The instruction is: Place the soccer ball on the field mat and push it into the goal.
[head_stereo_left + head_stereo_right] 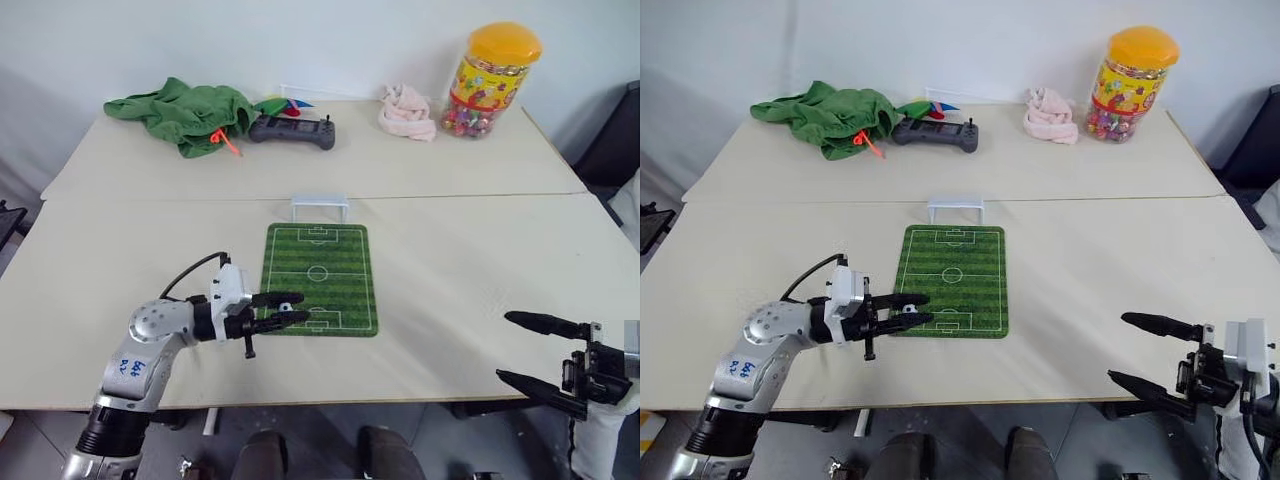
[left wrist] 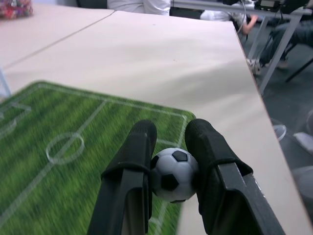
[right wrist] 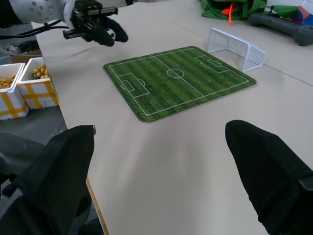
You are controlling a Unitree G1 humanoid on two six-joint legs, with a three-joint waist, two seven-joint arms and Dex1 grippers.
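Note:
My left gripper is shut on the soccer ball, a small white ball with black patches held between its two black fingers. It hovers level over the near left corner of the field mat, pointing to the right. The mat lies flat in the middle of the table, and the small white goal stands at its far end. My right gripper is open and holds nothing, out by the table's near right edge. From the right wrist I see the mat, the goal and the left gripper with the ball.
At the back of the table lie a crumpled green cloth, a black controller, a pink cloth and a candy jar with an orange lid. White boxes with yellow contents sit below the table's near edge.

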